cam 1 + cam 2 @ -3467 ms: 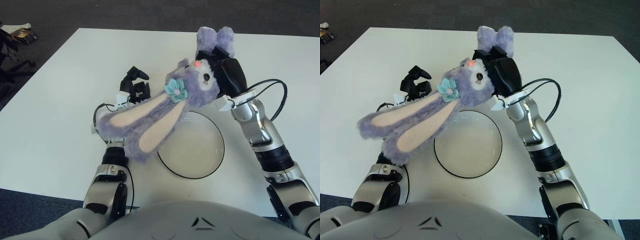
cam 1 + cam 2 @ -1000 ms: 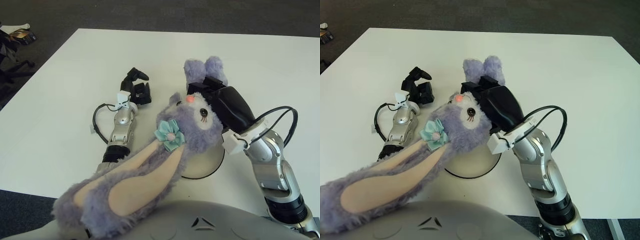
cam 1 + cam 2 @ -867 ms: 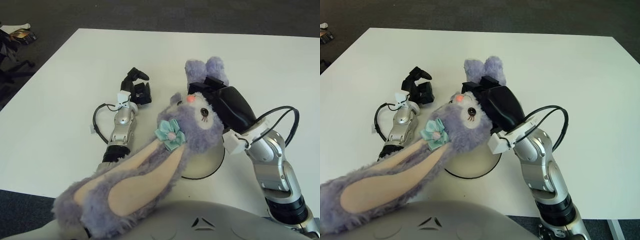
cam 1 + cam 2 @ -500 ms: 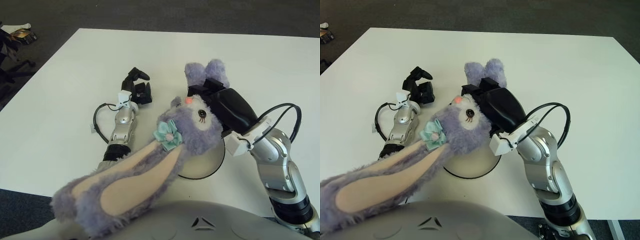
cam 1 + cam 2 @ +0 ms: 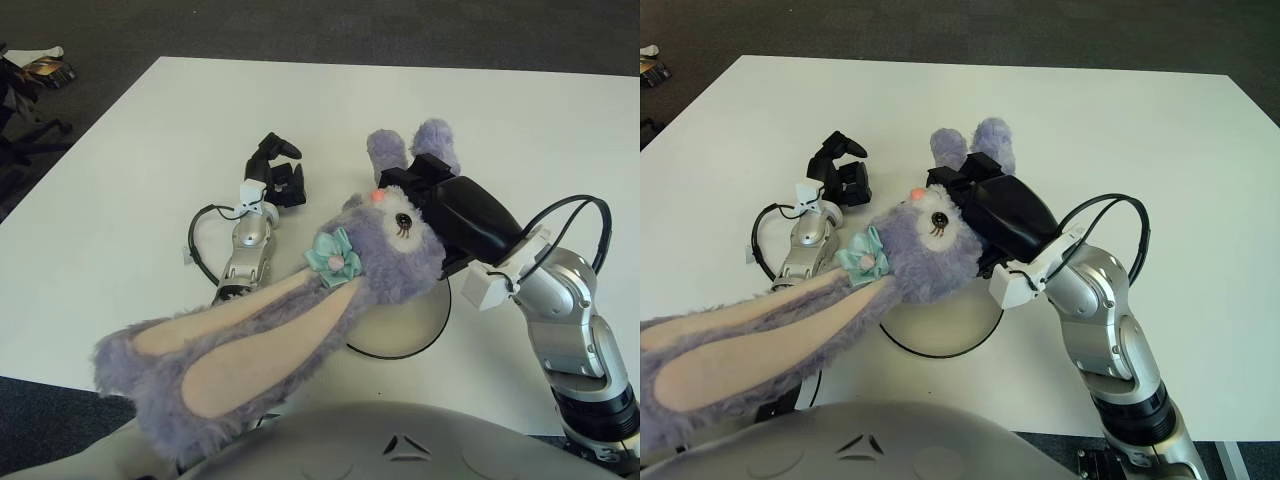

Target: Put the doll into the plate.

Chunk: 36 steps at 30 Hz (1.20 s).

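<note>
The doll (image 5: 385, 260), a purple plush rabbit with long pink-lined ears (image 5: 230, 355) and a teal flower, hangs over the plate (image 5: 415, 335), a clear round dish with a dark rim that it mostly hides. My right hand (image 5: 445, 205) holds the doll's body behind its head; the doll's feet (image 5: 410, 150) stick out past the hand. The ears trail towards the table's near left edge. My left hand (image 5: 275, 170) shows to the left of the doll, holding nothing, its fingers curled.
The white table (image 5: 150, 160) stretches wide to the left and back. A black cable (image 5: 200, 245) loops beside my left forearm. Dark carpet surrounds the table, with clutter (image 5: 30, 70) at the far left.
My right hand has tilted the doll so its head swings lower and left over the plate, and the ears have dropped further left. The left hand stays where it was.
</note>
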### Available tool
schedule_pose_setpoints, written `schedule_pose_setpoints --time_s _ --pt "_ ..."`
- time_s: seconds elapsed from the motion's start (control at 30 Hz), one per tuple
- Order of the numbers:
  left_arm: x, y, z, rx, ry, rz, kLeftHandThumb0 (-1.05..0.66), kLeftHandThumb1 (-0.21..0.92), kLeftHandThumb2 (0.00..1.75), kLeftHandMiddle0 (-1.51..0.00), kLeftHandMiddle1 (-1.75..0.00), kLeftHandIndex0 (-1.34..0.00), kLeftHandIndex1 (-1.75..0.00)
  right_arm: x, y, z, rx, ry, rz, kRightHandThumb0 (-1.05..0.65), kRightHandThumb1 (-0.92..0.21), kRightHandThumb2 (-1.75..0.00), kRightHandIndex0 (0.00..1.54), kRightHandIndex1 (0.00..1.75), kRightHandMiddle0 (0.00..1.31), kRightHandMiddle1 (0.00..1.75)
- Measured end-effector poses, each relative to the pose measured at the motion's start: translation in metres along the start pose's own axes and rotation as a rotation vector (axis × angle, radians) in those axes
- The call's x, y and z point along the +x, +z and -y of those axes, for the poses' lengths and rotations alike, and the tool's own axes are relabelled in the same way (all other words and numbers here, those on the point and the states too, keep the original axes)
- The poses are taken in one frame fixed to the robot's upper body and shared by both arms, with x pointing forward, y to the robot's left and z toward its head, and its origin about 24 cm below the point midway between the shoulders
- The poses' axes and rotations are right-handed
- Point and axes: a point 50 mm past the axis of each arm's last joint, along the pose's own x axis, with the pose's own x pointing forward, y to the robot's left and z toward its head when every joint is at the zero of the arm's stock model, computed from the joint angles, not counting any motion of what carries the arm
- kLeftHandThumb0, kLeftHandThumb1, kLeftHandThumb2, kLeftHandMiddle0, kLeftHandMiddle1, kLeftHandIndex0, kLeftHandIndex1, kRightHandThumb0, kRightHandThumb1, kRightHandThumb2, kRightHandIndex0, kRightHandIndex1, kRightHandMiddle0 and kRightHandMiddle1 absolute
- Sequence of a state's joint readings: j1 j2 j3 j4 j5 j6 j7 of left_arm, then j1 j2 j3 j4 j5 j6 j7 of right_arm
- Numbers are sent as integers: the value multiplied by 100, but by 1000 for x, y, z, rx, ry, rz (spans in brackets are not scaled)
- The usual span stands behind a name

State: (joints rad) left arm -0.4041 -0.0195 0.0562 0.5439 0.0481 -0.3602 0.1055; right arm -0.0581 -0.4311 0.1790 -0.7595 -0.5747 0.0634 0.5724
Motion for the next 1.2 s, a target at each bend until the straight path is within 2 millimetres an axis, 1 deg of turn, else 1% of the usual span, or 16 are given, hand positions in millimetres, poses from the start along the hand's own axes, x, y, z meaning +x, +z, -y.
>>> schedule_pose_setpoints --time_s 0.17,0.53,0.73,0.97,1.03,1.13,1.2 --pt "0 0 0 5 -5 -2 -49 28 135 -117 -175 -64 -175 0 1 0 14 -4 11 19 -17 -143 0 88 6 137" --pt "0 0 1 17 -16 -2 -49 27 137 -116 -175 -65 -175 -2 5 0 -3 -48 68 20 -17 -145 0 82 6 135" --pt "1 0 1 20 -21 -3 -50 26 138 -116 -175 -65 -175 -4 2 -1 4 -52 63 21 -17 -146 0 77 5 134" --pt "3 0 2 24 -27 -4 -50 25 139 -117 -175 -66 -175 -8 -1 -1 31 -66 51 19 -18 -147 0 70 1 129" --pt "3 -1 2 26 -29 -4 -50 25 140 -117 -175 -66 -175 -9 -2 -1 46 -67 49 17 -21 -147 0 69 1 126" --pt "4 -1 3 28 -32 -2 -50 24 141 -116 -175 -67 -175 -11 -4 0 71 -64 46 17 -24 -146 0 65 1 123" --pt "5 -1 3 28 -33 2 -50 24 141 -116 -175 -67 -175 -12 -5 2 86 -56 47 17 -24 -147 1 62 2 121"
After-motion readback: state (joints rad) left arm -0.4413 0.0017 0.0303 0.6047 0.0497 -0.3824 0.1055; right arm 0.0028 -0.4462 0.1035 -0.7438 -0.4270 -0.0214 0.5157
